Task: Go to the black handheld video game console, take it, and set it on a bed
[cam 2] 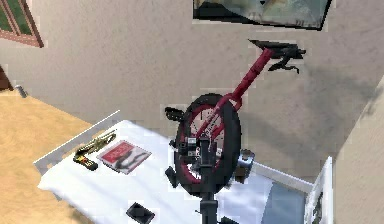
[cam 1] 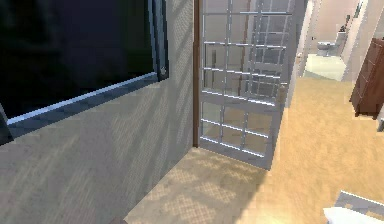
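Left of the red unicycle (cam 2: 240, 85), a white bed (cam 2: 80, 185) carries three items. A red-covered magazine (cam 2: 125, 157) lies left of the unicycle's wheel, and a gold-coloured object (cam 2: 90, 150) lies farther left of the unicycle. A small black flat object (cam 2: 140, 212), matching a console in colour and shape, lies on the bed below and left of the wheel, apart from the magazine. The arm (cam 2: 207, 208) rises in front of the unicycle's wheel. The hand (cam 2: 190, 165) overlaps the wheel's lower half. Its far end cannot be made out, so whether it grips anything cannot be told. A framed picture (cam 2: 260, 10) hangs on the wall above the unicycle's seat.
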